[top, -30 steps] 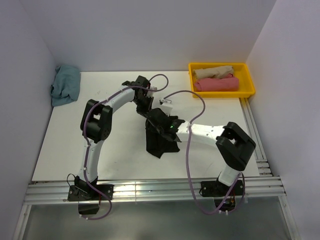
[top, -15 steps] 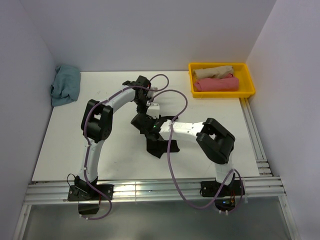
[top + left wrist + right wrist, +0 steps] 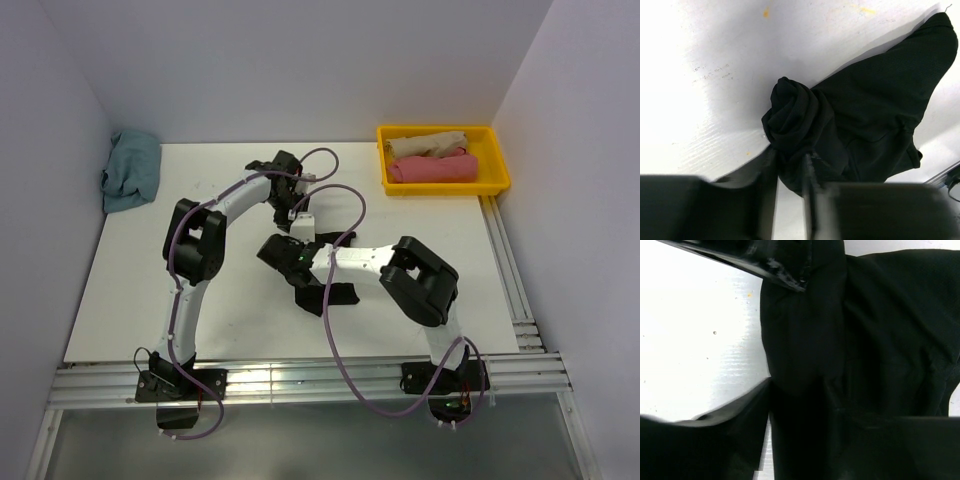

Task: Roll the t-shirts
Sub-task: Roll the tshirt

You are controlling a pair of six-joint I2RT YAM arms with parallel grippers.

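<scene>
The black t-shirt (image 3: 314,299) lies bunched mid-table, mostly under my right arm. In the left wrist view its rolled end (image 3: 795,112) forms a thick knot, with the rest of the cloth spreading right. My left gripper (image 3: 790,156) (image 3: 297,214) stands at that knot, jaws a little apart with a fold of cloth between the tips; one finger is blurred. My right gripper (image 3: 273,250) (image 3: 835,405) straddles the shirt (image 3: 880,340) with wide jaws, the left finger (image 3: 747,420) against the cloth edge. The other finger is lost in the dark cloth.
A yellow bin (image 3: 498,180) at the back right holds a beige roll (image 3: 425,144) and a pink roll (image 3: 432,168). A crumpled dusty-blue shirt (image 3: 130,170) lies at the back left by the wall. Metal rails (image 3: 300,380) run along the near edge.
My right arm has lowered over the black shirt, its gripper close under the left one. The left jaws have parted slightly from shut.
</scene>
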